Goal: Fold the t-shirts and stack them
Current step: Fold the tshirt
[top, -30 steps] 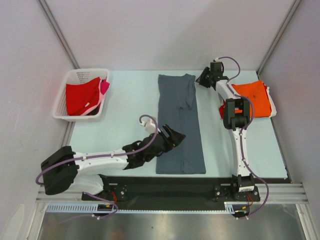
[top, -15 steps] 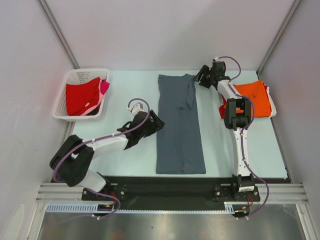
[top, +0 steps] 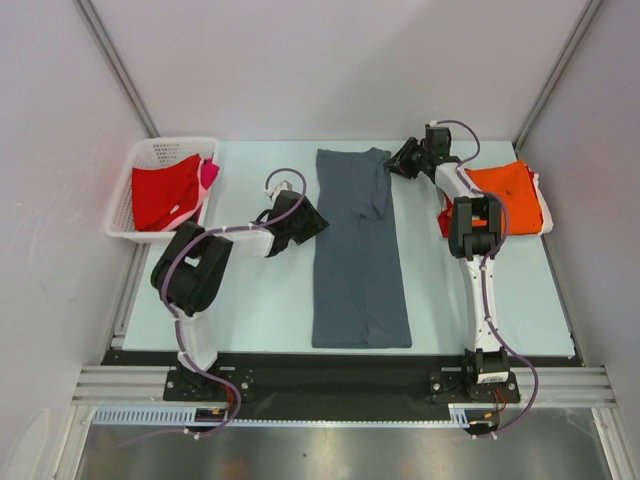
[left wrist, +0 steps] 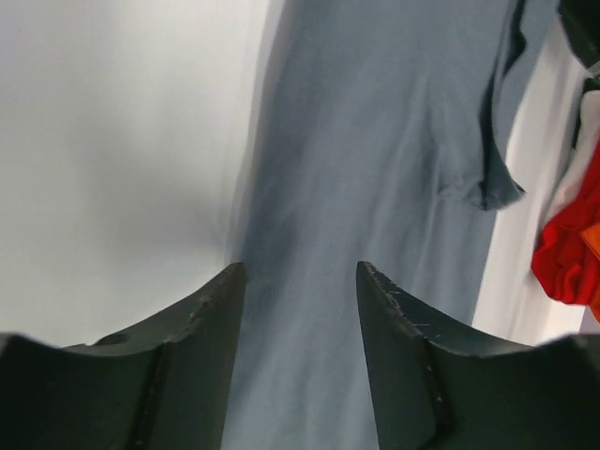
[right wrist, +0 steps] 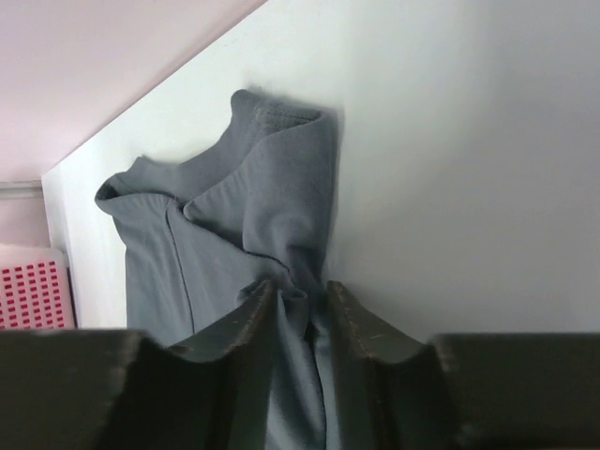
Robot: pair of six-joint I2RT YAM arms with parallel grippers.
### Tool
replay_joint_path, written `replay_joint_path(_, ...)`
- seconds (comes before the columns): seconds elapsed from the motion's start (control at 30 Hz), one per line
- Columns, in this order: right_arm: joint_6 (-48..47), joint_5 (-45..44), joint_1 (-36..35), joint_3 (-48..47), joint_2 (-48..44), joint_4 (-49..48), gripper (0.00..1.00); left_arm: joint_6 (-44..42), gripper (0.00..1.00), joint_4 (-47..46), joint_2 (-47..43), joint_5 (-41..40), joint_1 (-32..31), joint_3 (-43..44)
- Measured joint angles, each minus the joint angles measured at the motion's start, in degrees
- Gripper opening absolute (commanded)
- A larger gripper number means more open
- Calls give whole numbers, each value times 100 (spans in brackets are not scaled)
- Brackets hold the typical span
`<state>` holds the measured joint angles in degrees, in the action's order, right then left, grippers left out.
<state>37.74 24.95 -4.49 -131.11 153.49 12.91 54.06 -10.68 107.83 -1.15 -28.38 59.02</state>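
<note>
From above, grey shirt [top: 360, 255] folded into 1 long strip at centre, orange shirt [top: 508, 188] far right, red shirt [top: 165, 195] in basket [top: 150, 150] (far left), left gripper [top: 318, 224] beside the strip's left edge, right gripper [top: 395, 164] at its far corner, left wrist, jaws apart, empty, right wrist, jaws closing on a grey fold
</note>
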Motion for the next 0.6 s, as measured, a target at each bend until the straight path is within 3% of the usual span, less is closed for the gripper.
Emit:
replay_joint_path(0.07,13,-9,-2,0,31,-24,20,-15,49,9,192,50,46,129)
replay_joint_path(0.1,17,-11,-2,0,55,-48,7,-15,48,7,297,90,74,203)
replay_joint_path(0.17,48,-46,-4,0,96,-83,0,-15,45,0,485,195,149,352)
replay_joint_path(0.5,-26,-673,-94,-15,105,-278,0,-9,27,-66,1113,640,476,1036)
replay_joint_path(0.6,-26,-793,-114,-79,146,-348,31,-15,25,-57,1167,702,553,1086)
